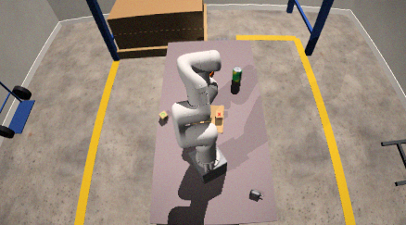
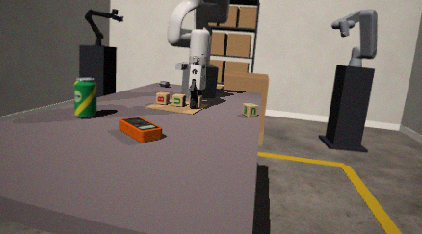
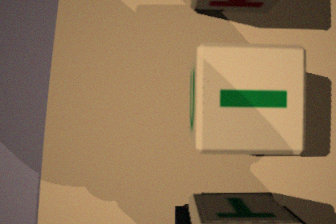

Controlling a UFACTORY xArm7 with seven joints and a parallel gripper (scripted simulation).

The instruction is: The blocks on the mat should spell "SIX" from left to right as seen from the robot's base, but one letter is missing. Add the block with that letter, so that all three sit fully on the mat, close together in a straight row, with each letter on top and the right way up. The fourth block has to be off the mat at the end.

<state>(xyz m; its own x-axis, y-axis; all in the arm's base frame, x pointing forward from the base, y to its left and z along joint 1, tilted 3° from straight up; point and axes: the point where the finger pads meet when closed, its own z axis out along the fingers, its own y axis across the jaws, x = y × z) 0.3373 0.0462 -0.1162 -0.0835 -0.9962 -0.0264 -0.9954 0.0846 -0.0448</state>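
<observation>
A tan mat (image 3: 114,100) (image 2: 159,107) (image 1: 222,129) lies on the table in front of the arm's base. On it stand a block with a red X (image 2: 163,97) (image 1: 218,118) (image 3: 236,4) and, beside it, a block with a green I (image 3: 251,100) (image 2: 178,99). My gripper (image 2: 195,101) is shut on a third block (image 3: 239,210) with a green letter that shows only in part. It holds that block low at the mat, in line with the I block and a small gap from it. A fourth block (image 2: 250,109) (image 1: 163,117) with a green letter sits off the mat near the table edge.
A green can (image 1: 236,75) (image 2: 85,96) stands on the table beyond the mat. An orange device (image 2: 140,128) lies flat near it. A small grey object (image 1: 255,195) (image 2: 165,84) lies behind the arm's base. A big cardboard box (image 1: 158,13) stands at the table's far end.
</observation>
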